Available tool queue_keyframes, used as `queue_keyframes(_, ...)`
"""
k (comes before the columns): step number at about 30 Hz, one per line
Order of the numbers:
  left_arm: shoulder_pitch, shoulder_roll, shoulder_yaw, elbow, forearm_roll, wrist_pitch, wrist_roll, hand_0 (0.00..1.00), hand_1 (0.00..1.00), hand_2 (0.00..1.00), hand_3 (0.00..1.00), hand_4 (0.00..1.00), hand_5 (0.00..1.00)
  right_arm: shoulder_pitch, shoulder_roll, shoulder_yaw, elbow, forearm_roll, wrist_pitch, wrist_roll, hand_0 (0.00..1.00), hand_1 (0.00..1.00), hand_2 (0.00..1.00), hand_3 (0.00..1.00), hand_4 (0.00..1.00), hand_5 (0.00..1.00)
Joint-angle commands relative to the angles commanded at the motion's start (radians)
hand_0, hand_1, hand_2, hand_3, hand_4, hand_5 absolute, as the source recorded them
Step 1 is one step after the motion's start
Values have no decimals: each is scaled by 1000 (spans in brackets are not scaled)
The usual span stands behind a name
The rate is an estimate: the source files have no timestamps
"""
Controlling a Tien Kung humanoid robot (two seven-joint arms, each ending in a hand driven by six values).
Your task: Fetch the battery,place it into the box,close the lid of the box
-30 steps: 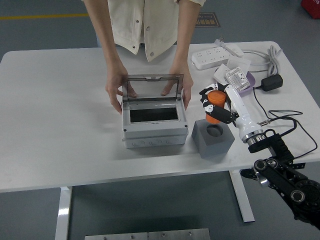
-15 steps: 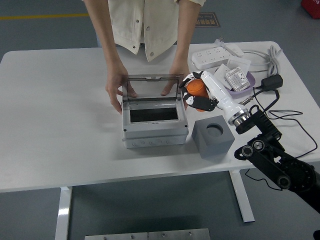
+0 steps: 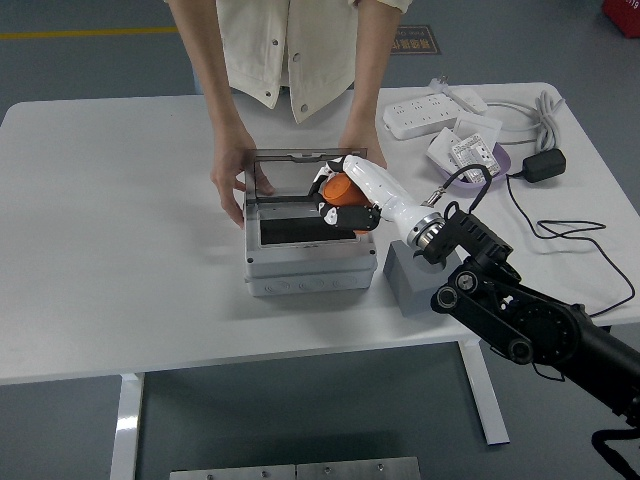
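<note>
My right hand [image 3: 338,198] is shut on the orange battery [image 3: 336,188] and holds it above the right part of the open grey box [image 3: 305,262]. The box's clear lid [image 3: 290,172] stands upright at the back. A person at the far side has both hands on the box: one hand [image 3: 229,187] at its left side, the other [image 3: 355,150] behind the lid on the right. The left hand is out of view.
A grey block holder [image 3: 408,285] stands right of the box, partly under my right arm. A white power strip [image 3: 430,112], a purple tray with small parts [image 3: 475,157], a black adapter [image 3: 542,165] and cables lie at the back right.
My right hand has carried the battery left, from above the holder to above the open box. The person's hands kept hold of the box.
</note>
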Motion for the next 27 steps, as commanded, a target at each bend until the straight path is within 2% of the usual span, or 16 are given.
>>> queue_keyframes(5, 5, 1, -15, 0, 14, -1, 5, 630, 744, 571, 529, 239, 46, 73, -6, -49, -27, -69, 56, -45, 264, 244, 213, 222, 2, 2)
queue_keyframes(14, 9, 4, -42, 0, 41, -3, 14, 629, 744, 571, 529, 238, 44, 190, -27, -125, -42, -89, 102, -82, 257, 239, 214, 224, 2, 2)
queue_keyframes(19, 5, 6, -23, 0, 24, -2, 11, 629, 744, 571, 529, 238, 44, 218, -15, -151, -52, -121, 85, -92, 257, 239, 214, 224, 2, 2)
queue_keyframes(27, -3, 13, -3, 0, 7, -2, 8, 629, 743, 570, 528, 236, 43, 219, 6, -173, -66, -126, 56, -93, 261, 249, 220, 221, 2, 2)
